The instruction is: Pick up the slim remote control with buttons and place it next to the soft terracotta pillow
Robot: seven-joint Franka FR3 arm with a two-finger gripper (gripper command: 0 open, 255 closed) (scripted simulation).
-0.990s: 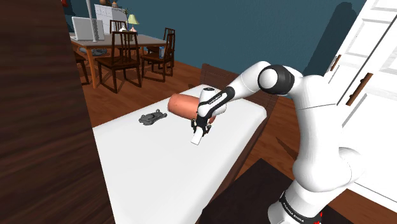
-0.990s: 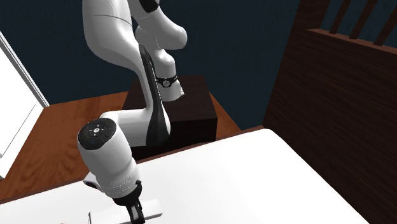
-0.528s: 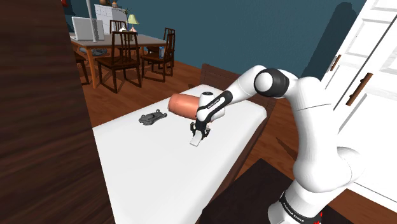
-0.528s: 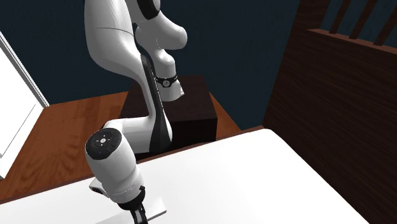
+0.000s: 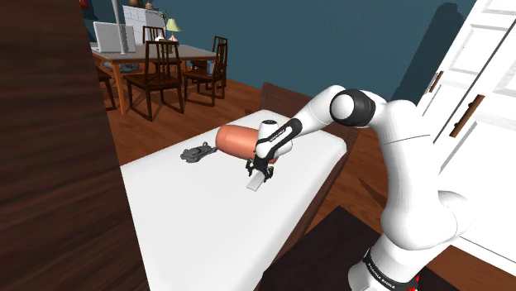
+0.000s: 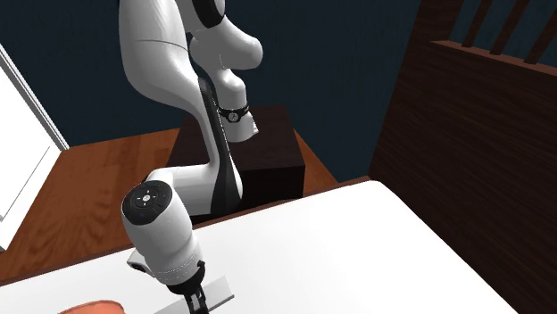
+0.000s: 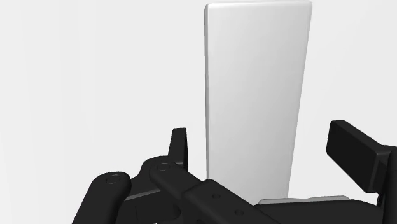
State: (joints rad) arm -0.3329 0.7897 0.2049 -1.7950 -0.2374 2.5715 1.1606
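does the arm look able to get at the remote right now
Probably yes: the tool hangs open right over the remote, straddling it without touching. Nothing lies in between, and the pillow sits off to one side.

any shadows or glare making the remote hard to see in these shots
Wrist view: no glare; the flat pale grey remote nearly blends into the white bed, with only faint shading across it. Shoulder view: a dark shadow lies on the blue wall.
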